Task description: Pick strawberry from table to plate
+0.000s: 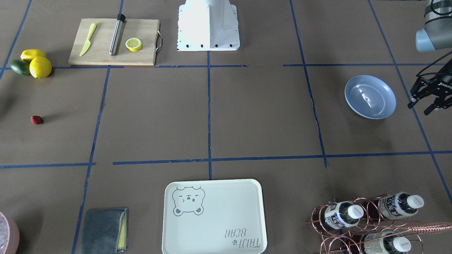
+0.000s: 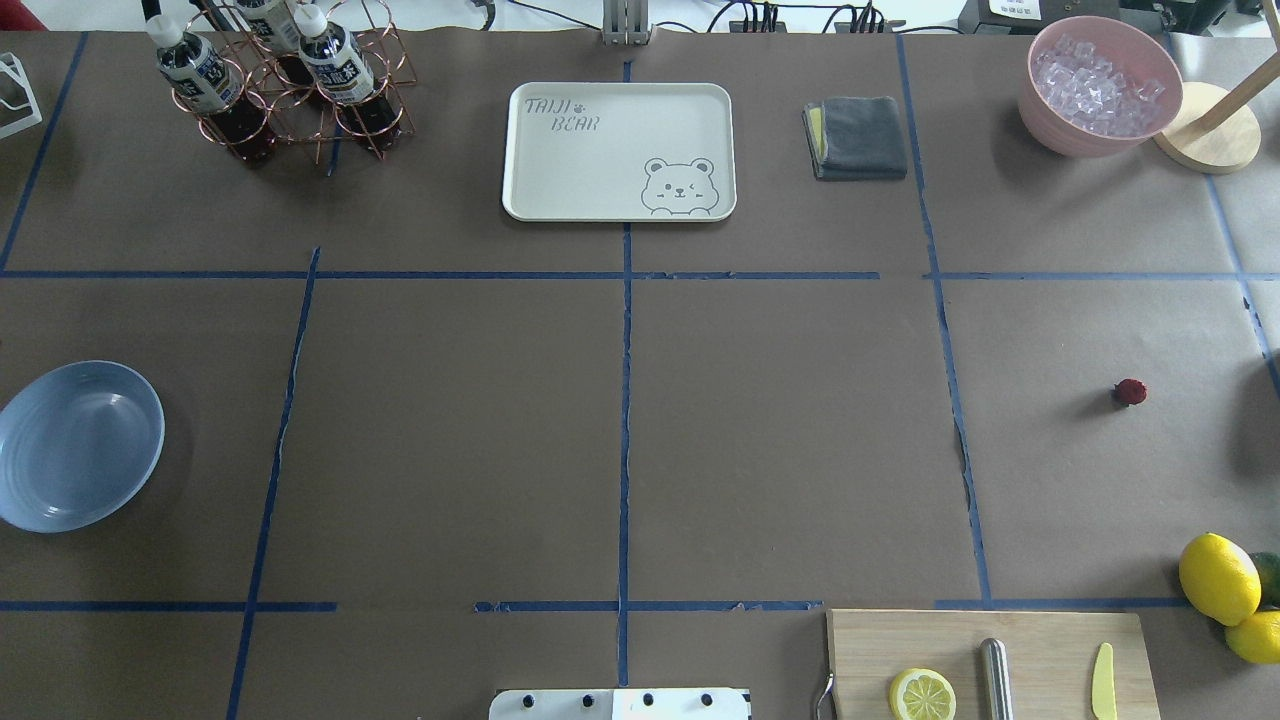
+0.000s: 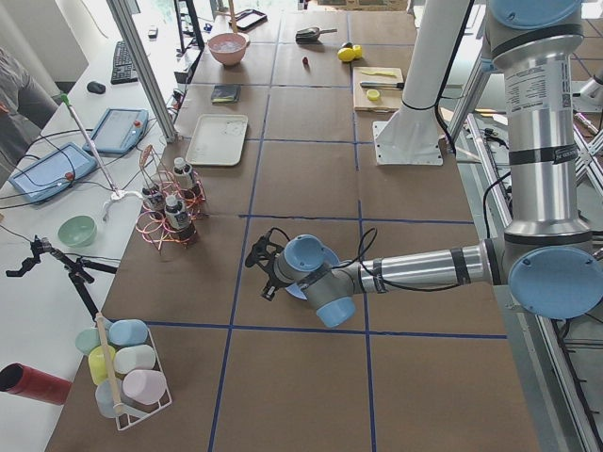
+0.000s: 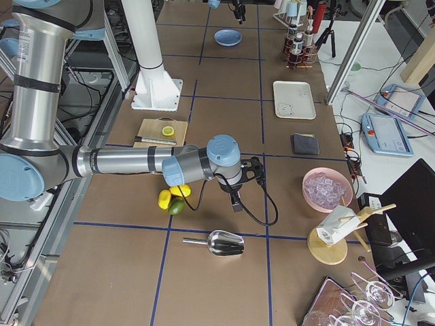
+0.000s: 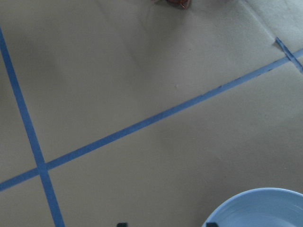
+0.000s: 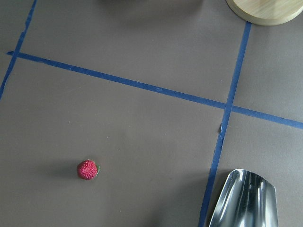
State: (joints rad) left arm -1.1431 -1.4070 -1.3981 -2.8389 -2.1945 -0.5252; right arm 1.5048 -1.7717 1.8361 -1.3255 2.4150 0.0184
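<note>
Front camera first: the strawberry (image 1: 36, 120) sits on the table (image 1: 261, 116) way over on the robot's right side, near the lemons (image 1: 35, 63) but not touching them. The plate (image 1: 370, 97) is at the opposite end. The left gripper (image 1: 420, 108) hangs just beside the plate, angled down, with its fingers apart.

Overhead: the strawberry is close to the right edge of the shot and the plate is at the left edge, so they're well apart.

Left side camera: the left arm (image 3: 424, 268) has its upper part standing straight up. Its forearm runs out nearly level and low over the table, and the wrist curls in above the plate.

Right side camera: the right arm (image 4: 122, 161) is in much the same pose, with the forearm level. The right gripper (image 4: 235, 202) points down at the table between the lemons and a metal scoop (image 4: 217, 242). I can't tell from here whether its fingers are apart or together.

Left wrist cam: the plate's rim is in the bottom right corner. Two fingertips (image 5: 211, 224) poke in at the bottom edge, spread apart.

Right wrist cam: the strawberry is low on the left on bare table, and the scoop is at bottom right. This one doesn't settle the right fingers either.
</note>
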